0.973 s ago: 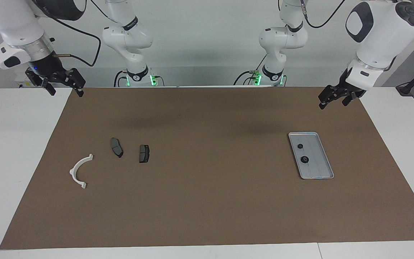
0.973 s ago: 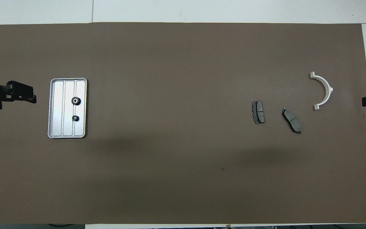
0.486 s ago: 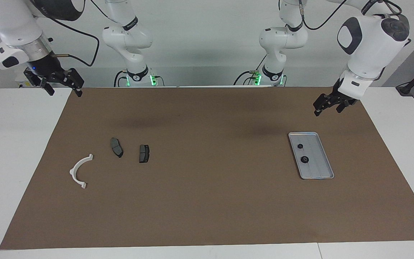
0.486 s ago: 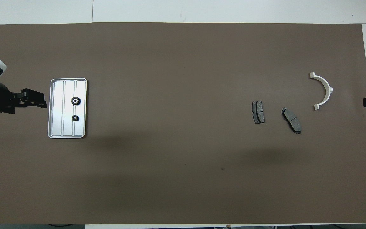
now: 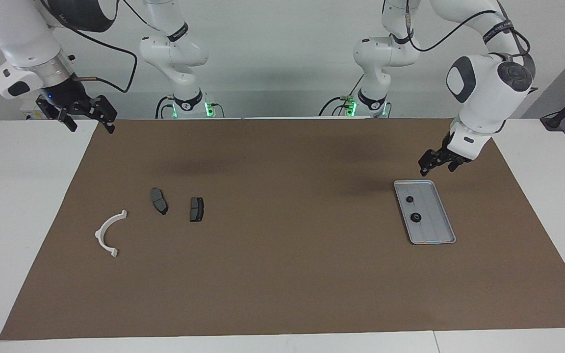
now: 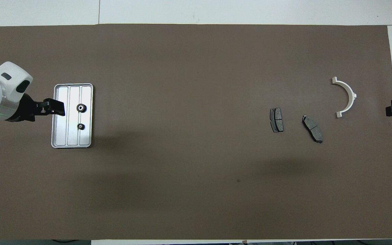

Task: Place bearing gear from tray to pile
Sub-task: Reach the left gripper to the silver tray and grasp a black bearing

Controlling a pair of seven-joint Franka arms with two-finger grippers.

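Two gears in tray point(image 5: 438, 234), both on its ridged floor: larger gear point(image 5: 416, 217) farther from robots, smaller gear point(image 5: 409, 199) nearer. Nothing lifted yet. Judged as approach step, task barely begun.

Left gripper point(image 5: 437, 165) up in air, over mat point(image 5: 282, 274) at tray's outer long rim; from above, overlapping that rim. Angled down toward the gears, presumably for a pick from above. Claw width: wide open. Carrying nothing.

Right gripper point(image 5: 88, 113) parked over mat's short edge at right arm's end, claw wide, empty. Waiting; probably kept clear, given tray at left arm's end.

Pile at right arm's end of mat, well apart from tray: white bracket point(image 5: 100, 231), two pads point(image 5: 159, 201) beside it and nearer to robots, all flat, none touching. Long carry across table, or a handover, likely needed. Plenty of drop room between pile parts.

Risk: small, low gear next to tray ridges; possible slip or tray nudge on closing.
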